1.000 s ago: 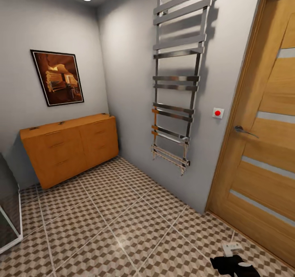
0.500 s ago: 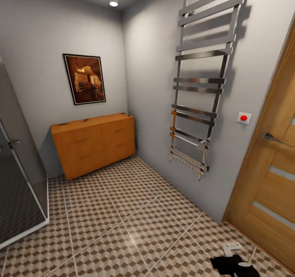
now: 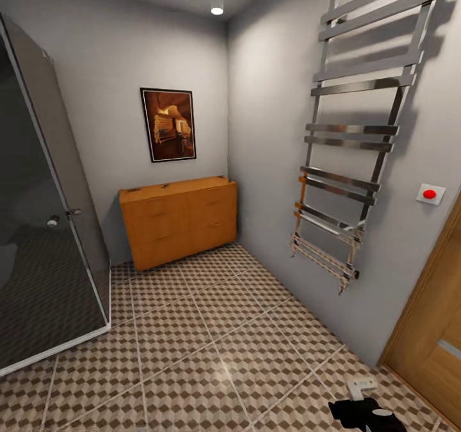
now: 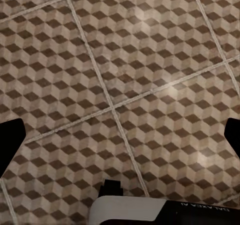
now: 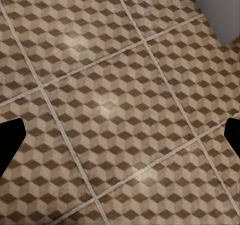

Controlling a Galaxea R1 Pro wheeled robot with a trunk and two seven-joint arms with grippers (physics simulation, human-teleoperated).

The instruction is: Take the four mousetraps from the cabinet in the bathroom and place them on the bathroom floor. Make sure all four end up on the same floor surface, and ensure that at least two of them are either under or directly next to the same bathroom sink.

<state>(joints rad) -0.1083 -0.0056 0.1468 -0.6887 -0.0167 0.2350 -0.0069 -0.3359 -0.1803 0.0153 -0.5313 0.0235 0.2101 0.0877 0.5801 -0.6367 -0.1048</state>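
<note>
Against far wall, cabinet [image 3: 179, 227], open bathroom floor [image 3: 211, 349] before it, both jaws apart

The head view looks from standing height, forward and slightly down, into the bathroom corner where the cabinet [image 3: 179, 227] stands against the far wall, well away from the camera. Bathroom floor [image 3: 211, 349] stretches between the camera and the cabinet. The left wrist view faces almost straight down, close over the bathroom floor [image 4: 125, 75]. The right wrist view does likewise over the bathroom floor [image 5: 115, 100]. All three views share the cube-patterned tiles.
</note>
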